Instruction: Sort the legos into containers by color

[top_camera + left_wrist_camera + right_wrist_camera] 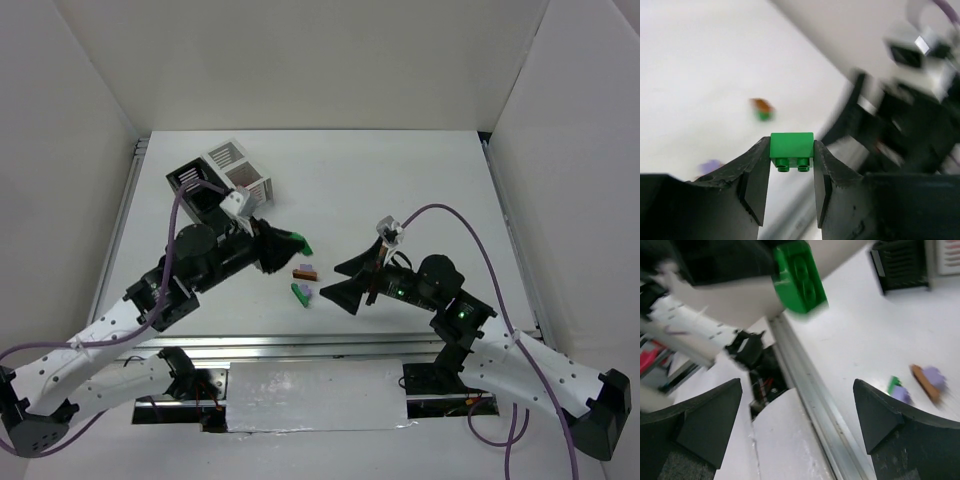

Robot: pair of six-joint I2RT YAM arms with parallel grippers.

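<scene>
My left gripper [291,247] is shut on a green lego [301,243], hovering well above the table. In the left wrist view the green lego [791,146] sits squarely between the two fingertips, studs toward the camera. My right gripper [338,280] stands wide open and holds nothing, a short way right of the left one. In the right wrist view the same green lego [799,276] hangs above the open right gripper [797,390]. A brown and purple lego [306,271] and a green and purple lego [302,292] lie between the grippers. The black container [195,185] and the white container [238,170] stand joined at the back left.
The aluminium rail [810,390] of the table's near edge runs under the right gripper. White walls enclose the table on three sides. The right arm's purple cable [470,230] arcs over the right half. The left wrist view is blurred, with loose legos [762,109] far off.
</scene>
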